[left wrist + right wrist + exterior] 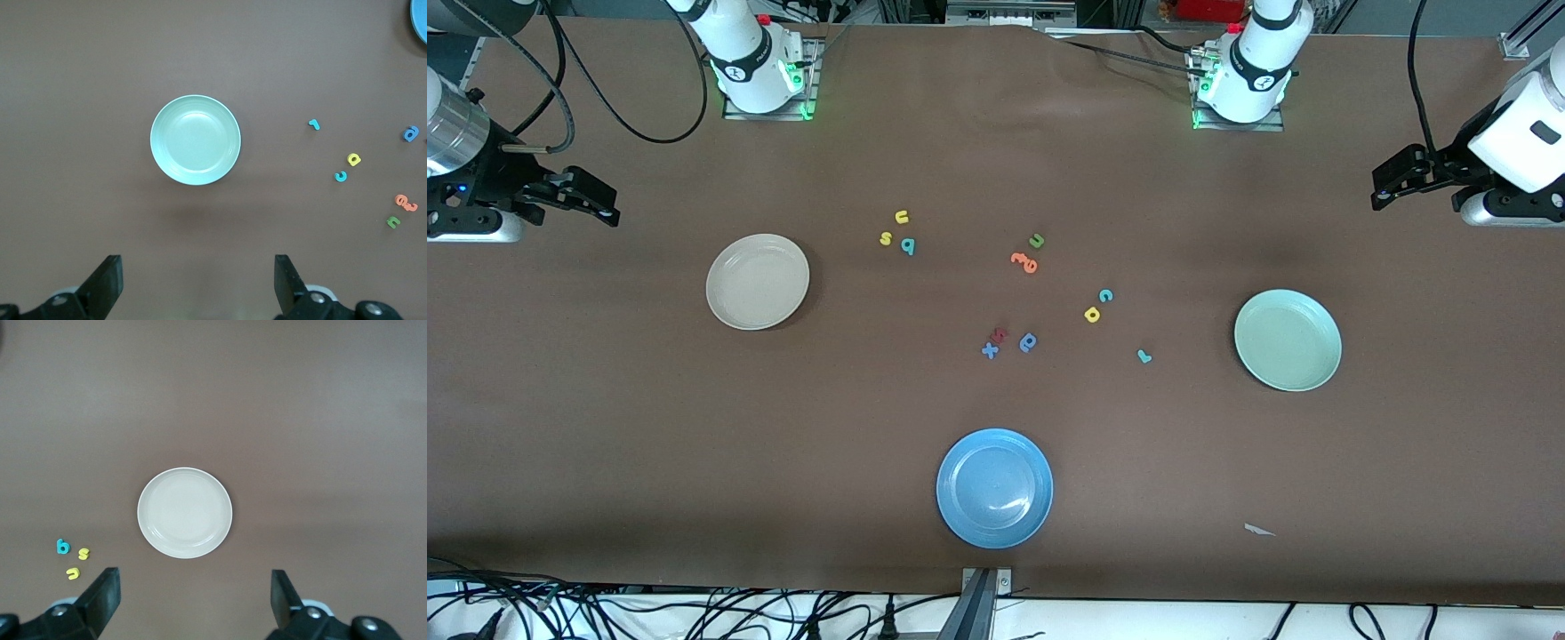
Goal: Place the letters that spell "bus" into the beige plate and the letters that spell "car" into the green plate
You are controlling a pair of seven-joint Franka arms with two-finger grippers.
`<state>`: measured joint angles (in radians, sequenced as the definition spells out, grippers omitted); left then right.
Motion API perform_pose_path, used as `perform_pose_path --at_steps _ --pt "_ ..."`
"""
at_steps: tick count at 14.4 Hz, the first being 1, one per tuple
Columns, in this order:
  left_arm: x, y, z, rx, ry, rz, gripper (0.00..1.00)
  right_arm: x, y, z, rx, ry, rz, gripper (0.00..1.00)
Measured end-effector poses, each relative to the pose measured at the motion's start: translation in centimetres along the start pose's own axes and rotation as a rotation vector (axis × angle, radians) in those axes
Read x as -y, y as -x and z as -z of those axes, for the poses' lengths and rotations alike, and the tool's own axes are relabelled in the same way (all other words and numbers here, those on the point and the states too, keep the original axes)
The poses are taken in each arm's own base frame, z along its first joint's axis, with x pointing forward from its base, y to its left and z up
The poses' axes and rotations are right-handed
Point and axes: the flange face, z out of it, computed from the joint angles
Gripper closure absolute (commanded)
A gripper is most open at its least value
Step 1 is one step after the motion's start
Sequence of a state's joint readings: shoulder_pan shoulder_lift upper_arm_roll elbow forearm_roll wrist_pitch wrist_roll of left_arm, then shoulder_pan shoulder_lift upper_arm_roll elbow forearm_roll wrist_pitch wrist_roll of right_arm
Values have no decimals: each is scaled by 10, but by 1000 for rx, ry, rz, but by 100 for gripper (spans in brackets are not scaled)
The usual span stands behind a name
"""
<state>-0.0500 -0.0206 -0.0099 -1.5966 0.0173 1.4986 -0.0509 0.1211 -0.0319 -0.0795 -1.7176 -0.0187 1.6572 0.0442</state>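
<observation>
The beige plate (758,282) (185,513) lies toward the right arm's end of the table. Beside it are the yellow "u" (902,216) (73,573), yellow "s" (886,238) (83,553) and teal "b" (908,246) (63,547). The green plate (1288,340) (195,140) lies toward the left arm's end, with the teal "c" (1105,295) (341,176), yellow "a" (1092,314) (353,159) and teal "r" (1144,356) (313,124) beside it. My right gripper (609,206) (195,600) hovers open and empty over its table end. My left gripper (1378,191) (198,280) does the same at its own end.
A blue plate (994,488) sits nearest the front camera. Mid-table lie a green "u" (1037,240), orange letters (1024,261), a blue "x" (990,350), a red letter (1000,334) and a darker blue round letter (1029,341). A scrap of white paper (1259,530) lies near the front edge.
</observation>
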Motion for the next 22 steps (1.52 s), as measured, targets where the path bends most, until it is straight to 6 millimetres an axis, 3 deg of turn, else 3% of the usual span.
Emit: perform_pose_path --at_steps 14,22 --pt "0 0 -4 12 -1 -1 0 0 1 -2 14 1 -1 0" --pt "-31 -26 -50 80 41 -42 0 0 2 -5 19 1 -1 0"
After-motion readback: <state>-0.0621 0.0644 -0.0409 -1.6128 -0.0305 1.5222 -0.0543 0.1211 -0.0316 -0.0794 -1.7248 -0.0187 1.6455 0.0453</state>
